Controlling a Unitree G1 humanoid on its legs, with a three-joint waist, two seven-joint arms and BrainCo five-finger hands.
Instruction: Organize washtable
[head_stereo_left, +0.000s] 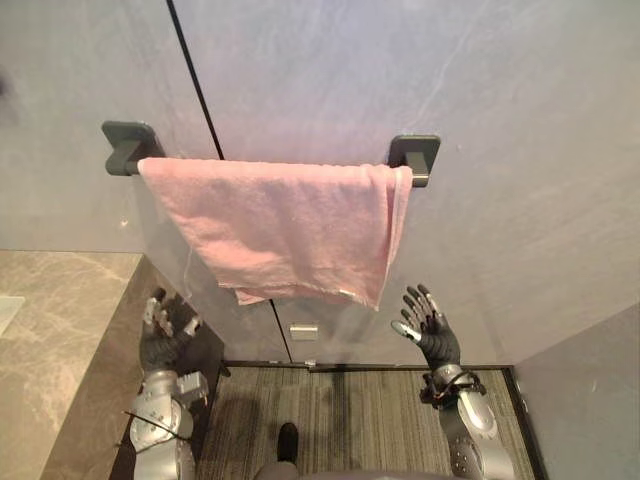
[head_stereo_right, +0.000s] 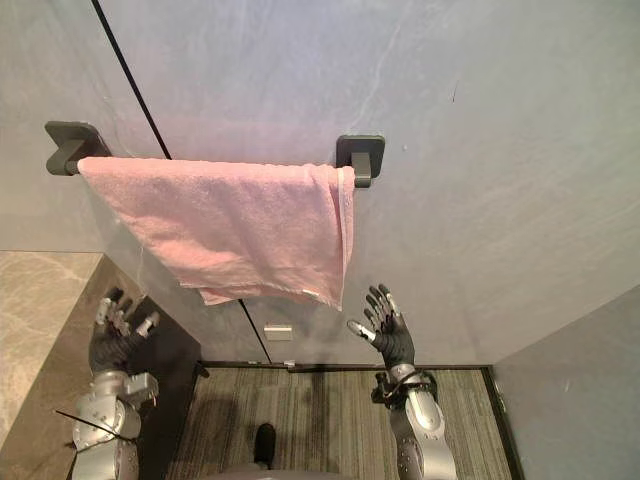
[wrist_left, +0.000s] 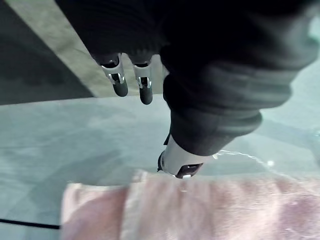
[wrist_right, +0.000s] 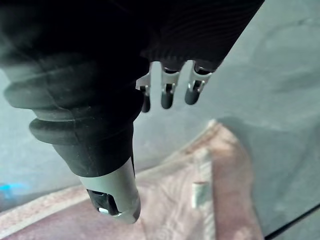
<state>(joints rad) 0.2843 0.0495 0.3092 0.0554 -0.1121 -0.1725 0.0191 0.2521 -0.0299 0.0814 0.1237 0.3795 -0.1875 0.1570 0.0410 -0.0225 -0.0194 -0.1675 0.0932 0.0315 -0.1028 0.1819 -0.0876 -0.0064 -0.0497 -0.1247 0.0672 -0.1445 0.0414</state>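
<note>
Pink towel (head_stereo_left: 290, 230) hangs draped over a dark wall bar (head_stereo_left: 415, 152) on the grey wall (head_stereo_left: 520, 100), its lower edge slanting. The eye views show both hands raised below it, clear of the cloth: left hand (head_stereo_left: 160, 335) and right hand (head_stereo_left: 432, 328), fingers spread, holding nothing. The right wrist view adds a small white tag (wrist_right: 198, 194) near the towel's hem; any print on it appears illegible.

- Pink towel (head_stereo_left: 290, 225): soft looped cloth, fuzzy and matt.
- Wall (head_stereo_left: 500, 90): smooth grey stone-look panels, faint sheen.
- Rail brackets (head_stereo_left: 414, 152): dark, matt, possibly metal.
- Countertop (head_stereo_left: 50, 320): polished beige veined stone.
- Floor (head_stereo_left: 360, 410): ribbed, matt, carpet-like.
</note>
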